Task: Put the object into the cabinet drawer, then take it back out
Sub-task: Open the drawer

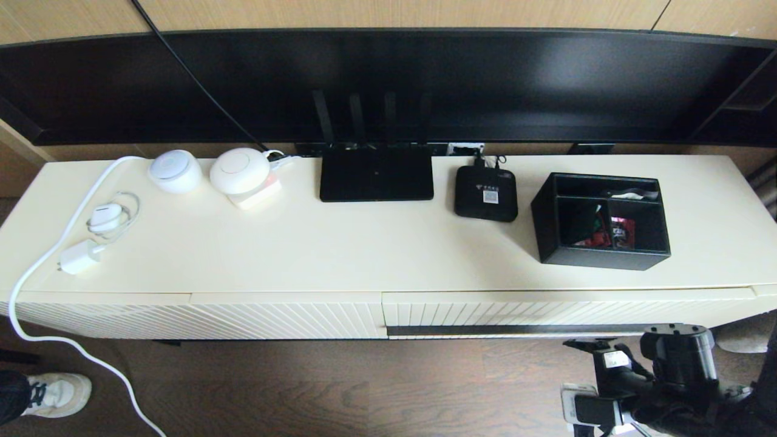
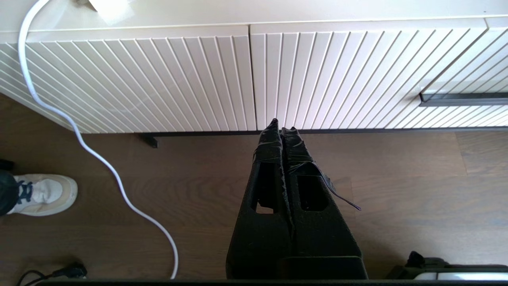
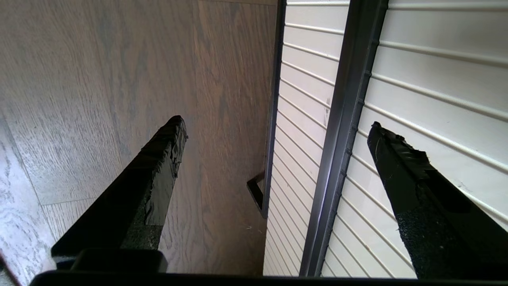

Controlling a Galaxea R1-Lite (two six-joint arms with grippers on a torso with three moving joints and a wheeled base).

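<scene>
While the left pincer (image 2: pixel 282 126) hangs parked low over the wooden floor (image 2: pixel 397 178), fingers pressed together and pointing at the ribbed cabinet front, I have the right pincer (image 3: pixel 278 127) down beside the cabinet drawer (image 1: pixel 564 311), its fingers (image 3: pixel 158 159) spread wide apart and holding nothing. In the right wrist view the drawer's dark handle strip (image 3: pixel 341 131) runs between the two fingers; I cannot tell whether either finger touches it. The drawer is shut, flush with the neighbouring ribbed panel (image 1: pixel 200 315).

The organizer box (image 1: pixel 601 221) sits on the counter (image 1: pixel 364 243) at the right end, above the drawer, upright, red and white items in its compartments. Just to its left is a small black set-top box (image 1: pixel 485 193), then a flat router (image 1: pixel 376 175) with four antennas. At the left end: two white round devices (image 1: pixel 176 171), a charger plug (image 1: pixel 82 256) and a white cable (image 1: pixel 36 267) trailing off the counter to the floor. A white shoe (image 1: pixel 57 394) shows at the lower left
</scene>
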